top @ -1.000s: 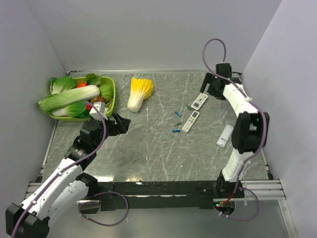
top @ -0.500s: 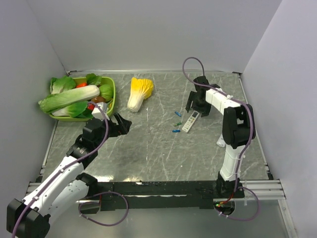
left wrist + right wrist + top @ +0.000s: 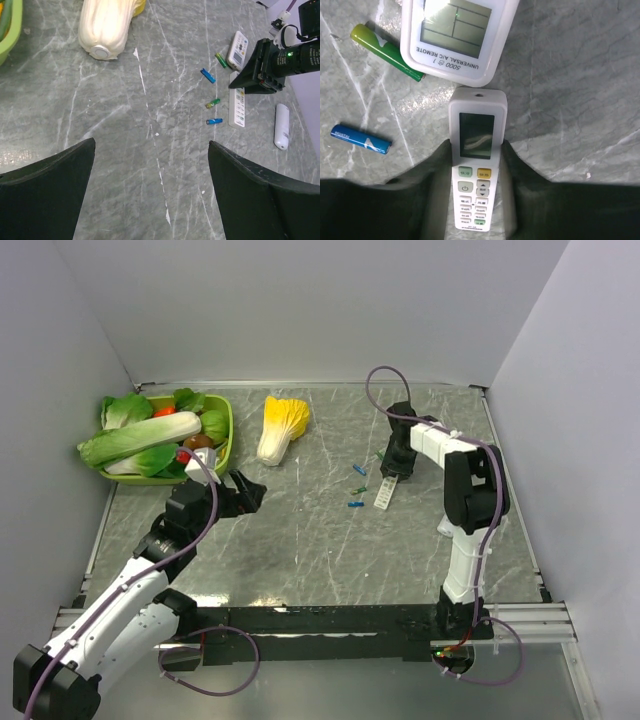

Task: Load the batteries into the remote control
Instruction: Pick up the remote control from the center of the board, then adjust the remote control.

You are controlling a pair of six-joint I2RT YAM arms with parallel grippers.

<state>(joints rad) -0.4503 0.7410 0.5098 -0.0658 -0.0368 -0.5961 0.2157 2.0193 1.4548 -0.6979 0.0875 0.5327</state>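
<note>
The left tool (image 3: 250,492) hovers with its jaws wide apart near the green plastic basket (image 3: 228,430), likely parked clear of the work. Further right, small blue and green cylindrical batteries (image 3: 214,121) lie loose on the grey marbled table (image 3: 300,540), just left of the slim white remote control (image 3: 476,185). That remote lies face up with its long axis running near to far. Its display end points away, at a wider white A/C remote (image 3: 455,35). The right tool (image 3: 477,145) straddles its narrow sides, probably to lift or turn it and expose the back. The jaws pinch it.
</note>
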